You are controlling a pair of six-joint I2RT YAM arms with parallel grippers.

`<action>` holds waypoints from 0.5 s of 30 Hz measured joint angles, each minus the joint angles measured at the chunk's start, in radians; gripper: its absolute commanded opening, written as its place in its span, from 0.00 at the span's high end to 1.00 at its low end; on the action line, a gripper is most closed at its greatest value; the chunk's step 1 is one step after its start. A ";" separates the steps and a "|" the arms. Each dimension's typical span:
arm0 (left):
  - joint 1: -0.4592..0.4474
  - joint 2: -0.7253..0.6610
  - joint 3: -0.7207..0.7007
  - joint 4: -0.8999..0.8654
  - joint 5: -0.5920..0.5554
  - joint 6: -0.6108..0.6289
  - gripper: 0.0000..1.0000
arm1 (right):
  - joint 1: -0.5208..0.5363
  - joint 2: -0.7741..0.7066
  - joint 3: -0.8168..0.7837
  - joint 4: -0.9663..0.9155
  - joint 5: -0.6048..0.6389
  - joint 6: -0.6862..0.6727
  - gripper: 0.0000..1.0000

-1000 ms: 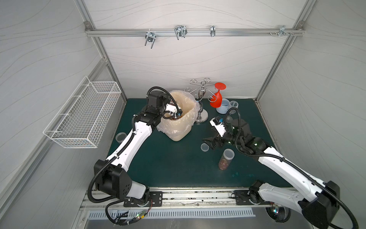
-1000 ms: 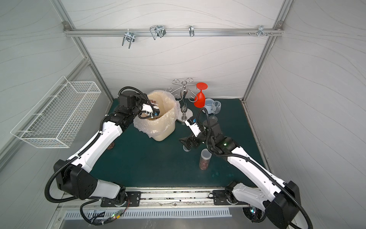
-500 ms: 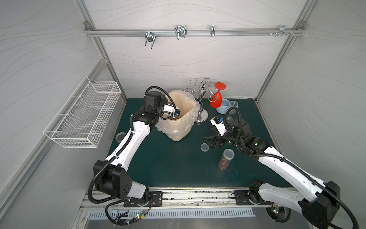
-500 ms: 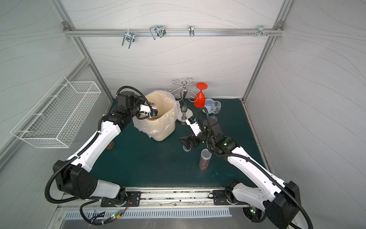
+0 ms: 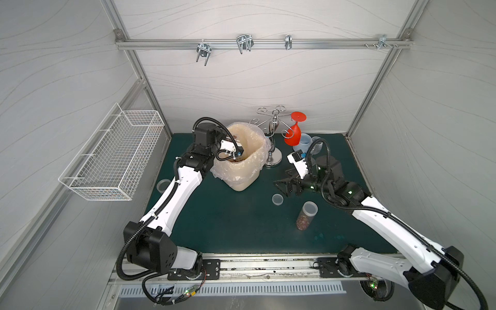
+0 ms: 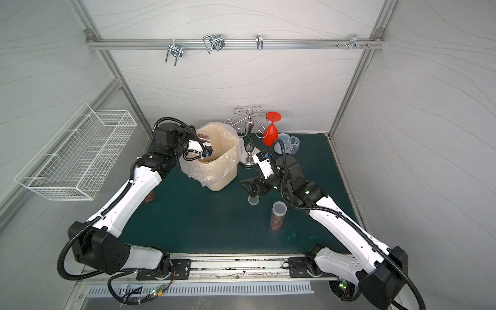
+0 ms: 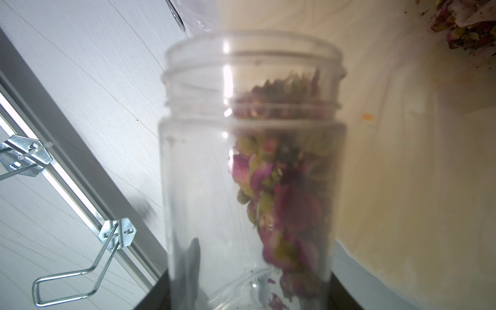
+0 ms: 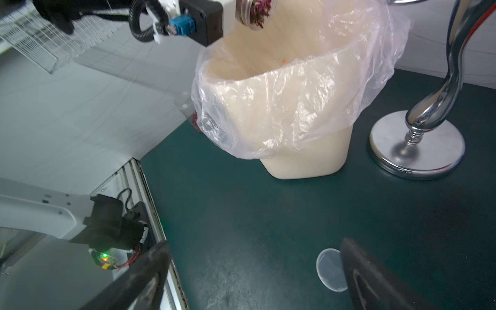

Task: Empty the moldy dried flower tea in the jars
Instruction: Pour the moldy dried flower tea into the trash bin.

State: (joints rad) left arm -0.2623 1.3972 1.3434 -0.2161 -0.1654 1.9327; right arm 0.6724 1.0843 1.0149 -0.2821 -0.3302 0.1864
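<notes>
Holding jar point(image 7: 249, 161) tipped over lined bin point(image 5: 243, 185), my left gripper point(image 5: 233, 141) clamped on it. Tea point(image 7: 290, 201) lies along jar's side toward mouth; I see some in bin. Right gripper point(image 5: 283, 185) spread wide, empty, over loose lid point(image 5: 277, 199) on table point(image 5: 228, 222). Lidded tall jar point(image 5: 306, 218) with tea stands nearby. Short jar point(image 5: 163, 185) beside left arm.

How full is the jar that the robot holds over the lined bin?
Partly full, lid off: in the left wrist view dried flower tea lines one side of the jar, up to its open threaded mouth.
</notes>
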 measured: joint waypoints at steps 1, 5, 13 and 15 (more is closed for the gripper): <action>0.000 0.000 0.000 -0.003 0.003 -0.006 0.94 | 0.000 0.009 0.023 -0.001 -0.008 0.020 0.03; 0.003 0.000 0.002 -0.035 0.029 -0.072 0.94 | 0.000 0.048 0.110 0.009 -0.041 0.122 0.10; 0.029 0.000 0.048 -0.154 0.134 -0.259 0.94 | -0.012 0.203 0.288 0.060 -0.116 0.344 0.25; 0.039 0.000 0.055 -0.171 0.166 -0.308 0.94 | -0.018 0.244 0.330 0.068 -0.125 0.383 0.28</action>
State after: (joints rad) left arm -0.2237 1.3972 1.3979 -0.3870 0.0010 1.6245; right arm 0.6548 1.3281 1.3449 -0.2146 -0.4553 0.5690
